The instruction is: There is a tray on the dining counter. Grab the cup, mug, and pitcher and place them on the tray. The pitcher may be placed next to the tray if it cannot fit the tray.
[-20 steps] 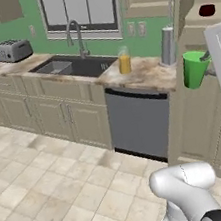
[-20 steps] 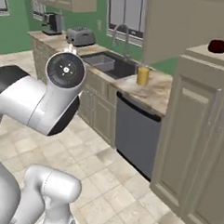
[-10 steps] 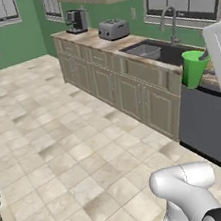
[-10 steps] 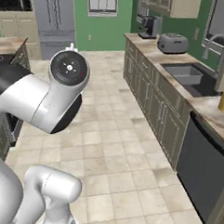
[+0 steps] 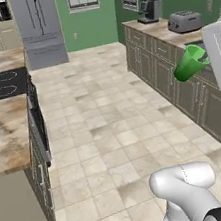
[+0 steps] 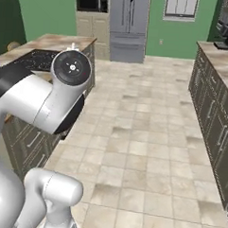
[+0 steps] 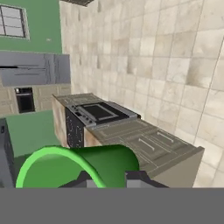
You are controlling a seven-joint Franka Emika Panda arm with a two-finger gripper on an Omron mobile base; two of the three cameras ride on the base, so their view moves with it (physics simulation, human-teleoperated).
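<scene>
Green cup [image 5: 190, 62] in gripper [image 7: 111, 178], above open floor [image 5: 111, 132].

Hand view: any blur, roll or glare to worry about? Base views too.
Hand view: rolled hard, so the floor tiles run up the frame and the dining counter sits sideways; the cup in the pincer looms large and crisp. Left base view: soft, low-resolution render, flat even light, no glare on the cup. Right base view: equally soft, with faint shading on the floor.
</scene>
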